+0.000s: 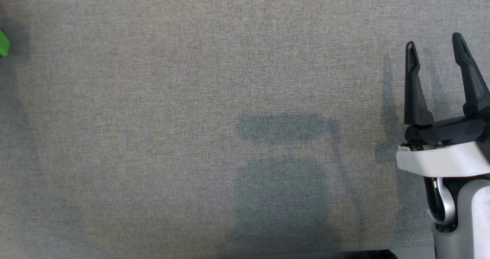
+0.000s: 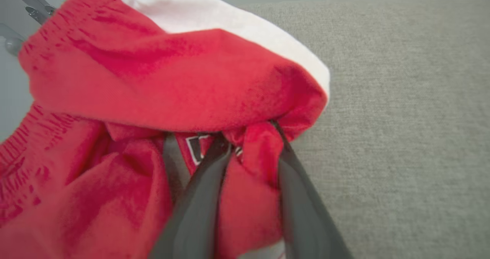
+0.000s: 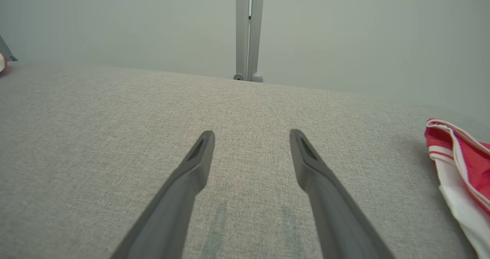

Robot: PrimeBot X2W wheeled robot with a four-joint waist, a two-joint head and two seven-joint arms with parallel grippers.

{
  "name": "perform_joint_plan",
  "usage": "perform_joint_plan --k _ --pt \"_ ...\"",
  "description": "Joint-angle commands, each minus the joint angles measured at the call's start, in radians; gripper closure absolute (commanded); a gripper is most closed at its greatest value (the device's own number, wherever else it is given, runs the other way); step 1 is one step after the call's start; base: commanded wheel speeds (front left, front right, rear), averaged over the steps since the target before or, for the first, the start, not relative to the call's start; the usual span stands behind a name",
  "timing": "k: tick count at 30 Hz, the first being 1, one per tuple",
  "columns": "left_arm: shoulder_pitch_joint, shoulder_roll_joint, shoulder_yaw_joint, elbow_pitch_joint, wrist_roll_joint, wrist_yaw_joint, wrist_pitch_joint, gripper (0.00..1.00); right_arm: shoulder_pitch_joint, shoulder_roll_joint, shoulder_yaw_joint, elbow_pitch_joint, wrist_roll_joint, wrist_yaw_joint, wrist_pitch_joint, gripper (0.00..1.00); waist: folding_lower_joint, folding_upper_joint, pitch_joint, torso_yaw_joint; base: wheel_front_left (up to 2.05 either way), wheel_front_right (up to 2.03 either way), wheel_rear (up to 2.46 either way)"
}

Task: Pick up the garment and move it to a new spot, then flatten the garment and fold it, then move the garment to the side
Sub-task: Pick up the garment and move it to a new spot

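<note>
Green object clipped at far-left edge of head view, on the grey fabric tabletop. Red garment heaped on this surface near its edge, bunched; no clear long axis. Its white band runs diagonally in left wrist view, upper left to mid right, with a gathered hem at left. Left gripper dug into the heap, a red fold between its narrowed fingers; cannot tell whether it is pinched. Metal post upright beyond the far edge. Right gripper at right, pointing far, spread wide, holding nothing. Garment corner at right edge of right wrist view; scene side unclear.
</note>
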Motion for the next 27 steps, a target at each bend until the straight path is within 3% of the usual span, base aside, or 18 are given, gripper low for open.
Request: perform_joint_plan --k 1,8,16,27 --pt "-0.014 0.012 -0.007 0.014 -0.006 0.002 -0.014 1.00 -0.012 -0.001 0.001 -0.001 0.001 -0.002 -0.005 0.00 -0.0001 0.0070 -0.005 0.000 0.00 0.00 0.00" --pt "-0.038 0.023 -0.063 0.028 -0.028 0.002 -0.086 1.00 -0.020 -0.001 0.009 0.032 0.011 -0.002 -0.023 0.00 -0.0001 0.0070 -0.065 -0.009 0.00 0.00 0.00" --pt "-0.041 0.054 -0.160 -0.046 -0.061 0.002 -0.104 1.00 -0.023 -0.001 0.027 0.097 0.045 -0.002 -0.052 0.00 -0.0001 0.0070 -0.178 -0.032 0.00 0.00 0.00" --pt "-0.011 0.105 -0.360 -0.303 -0.145 0.002 -0.085 1.00 0.003 -0.001 0.053 0.220 0.115 -0.002 -0.108 0.00 -0.0001 0.0070 -0.376 -0.096 0.00 0.00 0.00"
